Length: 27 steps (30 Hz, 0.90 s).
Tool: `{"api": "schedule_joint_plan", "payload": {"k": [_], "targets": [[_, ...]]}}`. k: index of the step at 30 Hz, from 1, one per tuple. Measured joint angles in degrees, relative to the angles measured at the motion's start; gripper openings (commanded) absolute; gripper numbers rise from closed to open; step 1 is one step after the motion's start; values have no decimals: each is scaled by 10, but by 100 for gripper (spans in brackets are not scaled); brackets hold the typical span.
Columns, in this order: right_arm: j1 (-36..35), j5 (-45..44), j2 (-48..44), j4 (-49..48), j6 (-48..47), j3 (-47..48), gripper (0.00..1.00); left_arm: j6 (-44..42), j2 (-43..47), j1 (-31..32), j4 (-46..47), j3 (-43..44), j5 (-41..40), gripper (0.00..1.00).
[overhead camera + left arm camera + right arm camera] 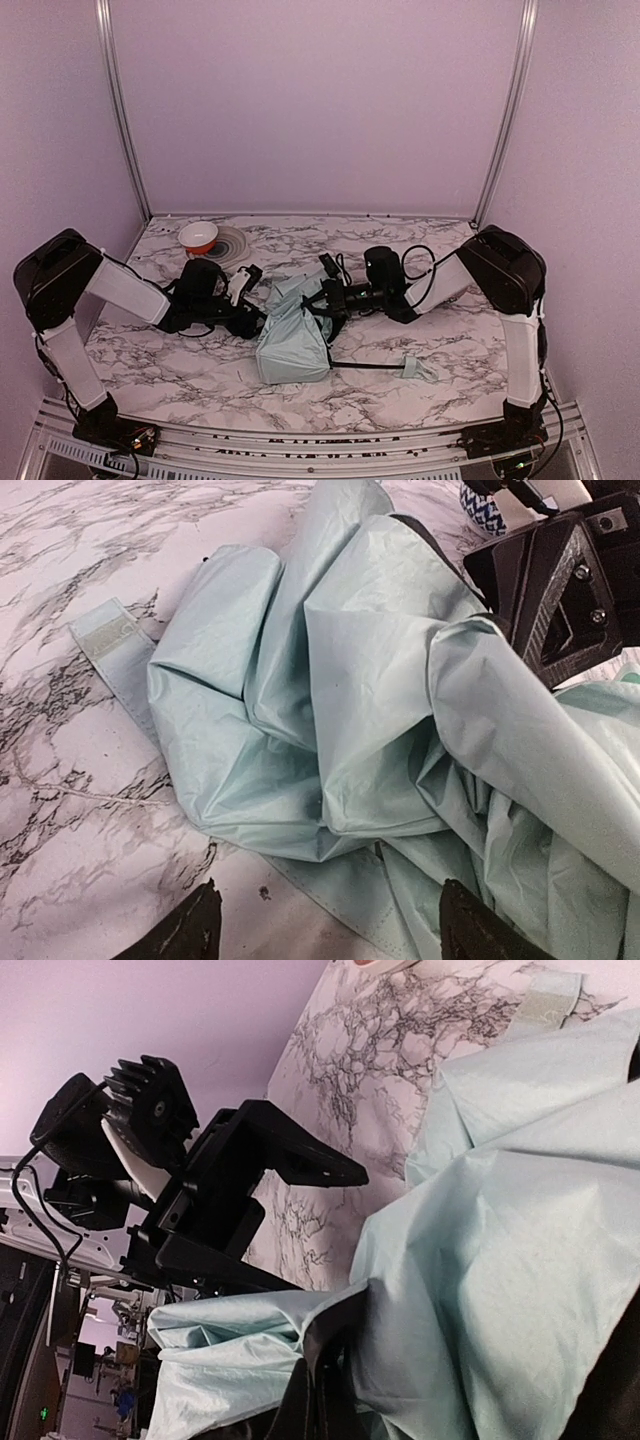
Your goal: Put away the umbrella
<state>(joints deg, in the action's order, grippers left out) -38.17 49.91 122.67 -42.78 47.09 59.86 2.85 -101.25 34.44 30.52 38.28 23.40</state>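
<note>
The marble table [180, 360] fills the lower half of the overhead view. At its centre lies the umbrella [293, 345], its canopy crumpled and loose (not yet rolled). The right gripper [328, 298], coming in from the right, is clamped tight on a fold of that canopy. The left gripper [325, 935] hovers with fingers spread wide, holding nothing, the fabric just ahead of it. The small handle [415, 368] sits at lower right. For a tidy wrap, gather the slack folds toward the shaft and leave the pale closure tab [105, 640], upper left in the left wrist view, free.
</note>
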Motion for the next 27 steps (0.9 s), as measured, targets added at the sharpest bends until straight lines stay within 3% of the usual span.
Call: {"api": "schedule_joint_plan", "payload": {"k": [3,7,12,18,22,25,27], "targets": [[0,0,0,37,-18,20,0,10,24,-2,2,-13,-18,75],[0,4,12,71,-28,57,0,9,89,-9,3,-37,-28,66],[0,6,53,98,-40,102,0,13,163,-12,5,-22,35,79],[0,16,63,75,-29,101,0,31,112,-11,-17,45,75,89],[0,20,63,52,-16,110,0,33,54,-5,-55,80,95,89],[0,20,58,47,-10,119,0,27,26,8,-91,99,98,80],[0,18,50,47,-9,123,0,25,18,14,-106,105,99,61]]}}
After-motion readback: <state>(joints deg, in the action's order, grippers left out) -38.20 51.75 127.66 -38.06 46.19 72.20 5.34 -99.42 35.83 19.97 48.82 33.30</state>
